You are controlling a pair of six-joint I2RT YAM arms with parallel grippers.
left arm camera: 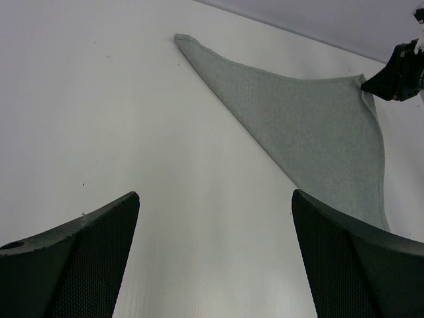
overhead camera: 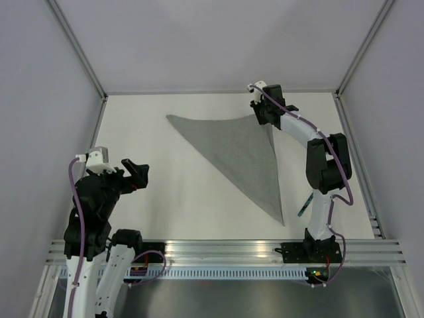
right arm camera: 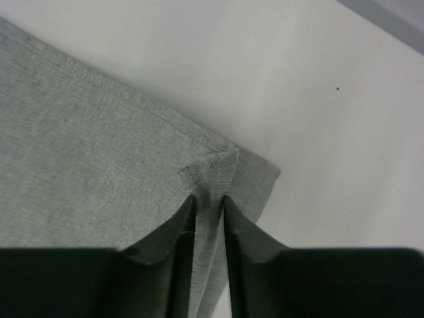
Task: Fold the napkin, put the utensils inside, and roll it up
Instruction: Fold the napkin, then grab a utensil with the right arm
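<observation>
Looking down from the top view, we see the plain matte mid-grey fabric napkin (overhead camera: 242, 149) lying folded into a triangle on the white counter (overhead camera: 172, 205), a little above and right of the frame's centre. One long edge runs from a point at the upper left down to a narrow tip at the lower right. The right fingers (overhead camera: 260, 114) sit at the triangle's upper-right corner. In the right wrist view those right fingers (right arm camera: 179, 265) are clamped on a small raised pleat of the napkin (right arm camera: 86, 165), with the stitched hem (right arm camera: 211, 164) puckered just above the pinch and the layers below slightly offset. The left fingers (overhead camera: 137, 170) hang over bare counter at the left of the frame, well apart from the cloth. In the left wrist view we find the left fingers (left arm camera: 79, 258) spread wide with nothing between them, the napkin (left arm camera: 311, 126) spread across the upper right beyond. A thin, dark, teal-tinted stick-like utensil (overhead camera: 305, 205) shows at the lower right, just beside the right arm (overhead camera: 324, 165) and near the napkin's lower tip without touching it.
</observation>
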